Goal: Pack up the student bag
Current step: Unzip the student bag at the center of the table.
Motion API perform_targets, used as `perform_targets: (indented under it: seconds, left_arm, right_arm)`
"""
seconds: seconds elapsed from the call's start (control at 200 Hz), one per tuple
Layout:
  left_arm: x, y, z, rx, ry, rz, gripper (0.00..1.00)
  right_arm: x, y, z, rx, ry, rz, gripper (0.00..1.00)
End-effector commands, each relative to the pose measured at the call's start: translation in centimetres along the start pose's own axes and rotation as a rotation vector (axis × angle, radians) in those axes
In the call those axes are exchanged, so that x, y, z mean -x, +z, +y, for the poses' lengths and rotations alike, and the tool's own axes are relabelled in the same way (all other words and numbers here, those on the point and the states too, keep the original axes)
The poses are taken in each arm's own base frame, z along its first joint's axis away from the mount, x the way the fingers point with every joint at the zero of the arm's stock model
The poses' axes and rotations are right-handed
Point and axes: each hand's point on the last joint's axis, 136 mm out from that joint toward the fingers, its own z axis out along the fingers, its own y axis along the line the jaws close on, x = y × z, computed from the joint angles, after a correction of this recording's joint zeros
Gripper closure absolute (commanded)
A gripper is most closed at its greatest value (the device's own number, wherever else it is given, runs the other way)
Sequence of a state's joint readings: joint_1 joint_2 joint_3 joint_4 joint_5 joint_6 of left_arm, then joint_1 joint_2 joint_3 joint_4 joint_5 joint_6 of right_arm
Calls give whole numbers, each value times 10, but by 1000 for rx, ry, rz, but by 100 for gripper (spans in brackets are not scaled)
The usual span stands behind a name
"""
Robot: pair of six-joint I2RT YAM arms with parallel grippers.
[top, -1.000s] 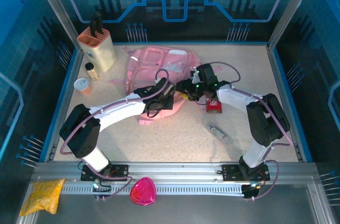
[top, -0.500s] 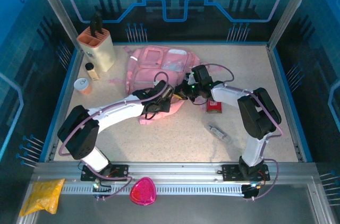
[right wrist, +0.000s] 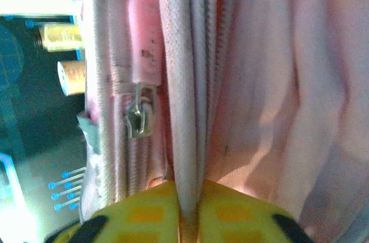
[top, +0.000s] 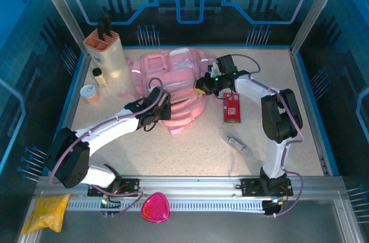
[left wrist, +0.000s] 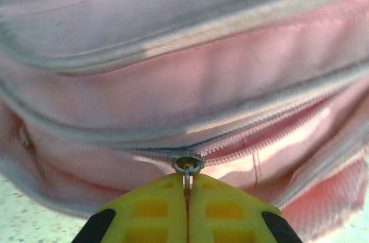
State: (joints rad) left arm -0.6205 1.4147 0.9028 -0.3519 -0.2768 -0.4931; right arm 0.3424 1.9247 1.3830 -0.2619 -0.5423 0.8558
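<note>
Even overhead light washes the pale table (top: 190, 145) in the top view, with dim blue walls around it and soft, short shadows under the arms. Glare whitens the block (top: 106, 50) at 10 o'clock. From the left wrist, the bag (left wrist: 184, 82) blurs toward 12 o'clock, sharpest at the zipper pull (left wrist: 187, 165) near 6. From the right wrist, the 11 o'clock corner is blown out.

1. A peach knife block (top: 105, 49) stands at the desk's (top: 190, 159) far-left corner.
2. A dark-capped bottle (top: 99, 77) and a cup (top: 89, 92) stand near it.
3. A red box (top: 232, 108) lies flat.
4. A magenta pouch (top: 155, 208) and a yellow bag (top: 46, 212) lie off the desk.
</note>
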Motion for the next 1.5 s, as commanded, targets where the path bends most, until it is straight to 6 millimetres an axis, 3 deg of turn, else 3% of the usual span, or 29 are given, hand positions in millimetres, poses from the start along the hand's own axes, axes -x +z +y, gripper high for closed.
perform_targets:
  seconds: [0.0, 0.06, 0.215, 0.36, 0.465, 0.685, 0.885, 1.036, 1.326, 1.496]
  left_arm:
    - [-12, 1, -32, -67, 43, 74, 100]
    - [-7, 5, -42, -70, 45, 75, 100]
    - [3, 6, -71, -124, 58, 49, 100]
    - [1, 7, -87, -155, 72, 57, 100]
    - [0, 5, -94, -166, 85, 56, 100]
    - [0, -3, -99, -185, 90, 40, 100]
    - [0, -4, -98, -185, 100, 35, 100]
    - [-5, -5, -82, -126, 135, 35, 100]
    - [-28, -7, -5, 115, 162, 23, 100]
    - [-20, -8, 28, 145, 92, -26, 100]
  right_arm:
    - [23, -16, 6, -1, -56, -78, 69]
    - [10, -22, 8, -3, -60, -67, 59]
    - [-32, -36, 10, 13, -36, -39, 47]
    - [-70, -24, 20, 73, 8, 12, 42]
    - [-79, -7, 24, 98, 54, 22, 41]
    - [-87, 21, 17, 41, 94, 10, 49]
    - [-77, 24, 14, 11, 88, -38, 76]
    - [-68, 16, 14, -15, 52, -63, 100]
    - [-58, -17, 31, 68, 57, -79, 100]
    - [-62, -25, 32, 137, 84, -36, 100]
